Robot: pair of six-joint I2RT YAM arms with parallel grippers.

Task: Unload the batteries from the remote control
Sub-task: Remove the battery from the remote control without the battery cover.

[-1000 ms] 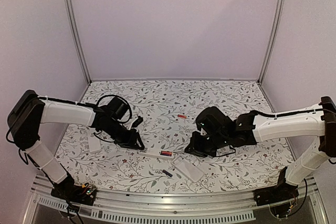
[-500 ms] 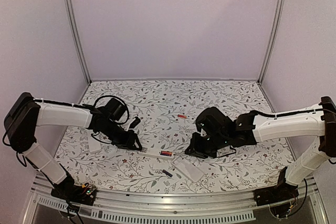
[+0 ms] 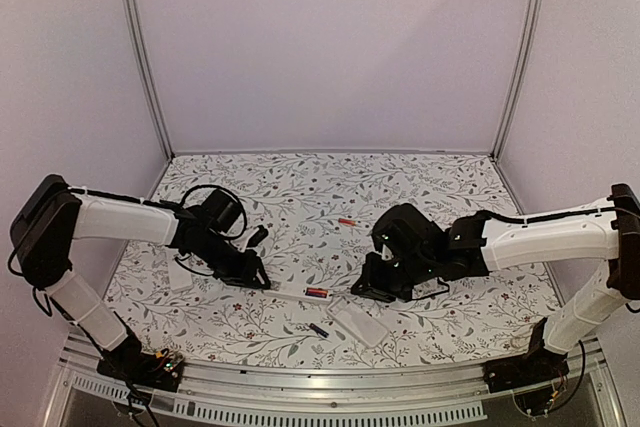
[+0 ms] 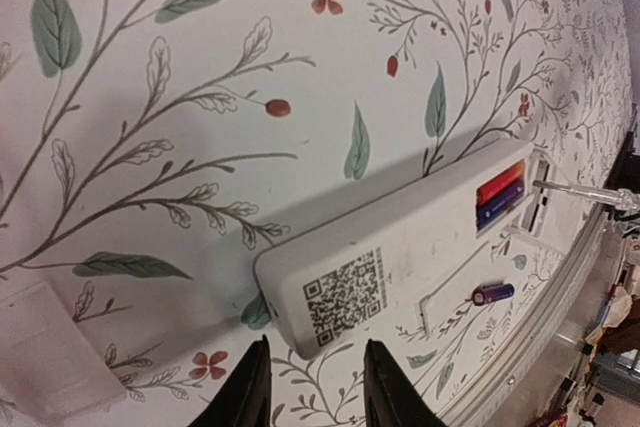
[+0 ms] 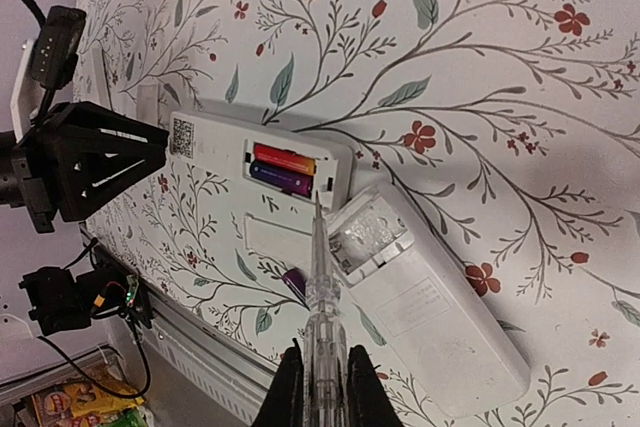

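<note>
Batteries (image 5: 283,159) side by side, lengthwise in remote (image 5: 210,142), left gripper (image 4: 315,362) parted at its end, right gripper (image 5: 322,352) clamping thin clear tool (image 5: 318,267)

Looks like a robot lab test cell: plain lilac panel walls (image 3: 330,47) w/ alum. corner posts (image 3: 140,57) boxing in a floral-cloth table (image 3: 300,187), slotted metal rail (image 3: 330,412) + bare wiring (image 3: 160,362) along btm of frame.

Top external: high at near edge, facing down across floral-patterned white table (image 3: 300,197); left wrist, right wrist: close, tilted down at tabletop; all three share white rectangular plastic remote (image 3: 305,293).
</note>
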